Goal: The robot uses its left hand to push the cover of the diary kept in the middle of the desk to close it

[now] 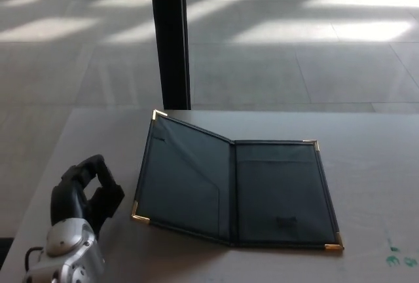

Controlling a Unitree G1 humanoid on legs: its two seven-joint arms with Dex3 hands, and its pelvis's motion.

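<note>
A dark diary [275,191] with gold corners lies open in the middle of the desk [373,158]. Its right half is flat. The left cover [183,178] is tilted up from the desk, with its far corner highest. My left hand [85,192] is low at the desk's left side, just left of the cover's near corner and apart from it. Its black fingers are curled loosely and hold nothing. The silver wrist [65,257] shows below it. My right hand is not in view.
A black pillar [169,34] stands on the floor behind the desk's far edge. Green marks [399,257] are on the desk at the near right. The desk's left edge runs close to my left hand.
</note>
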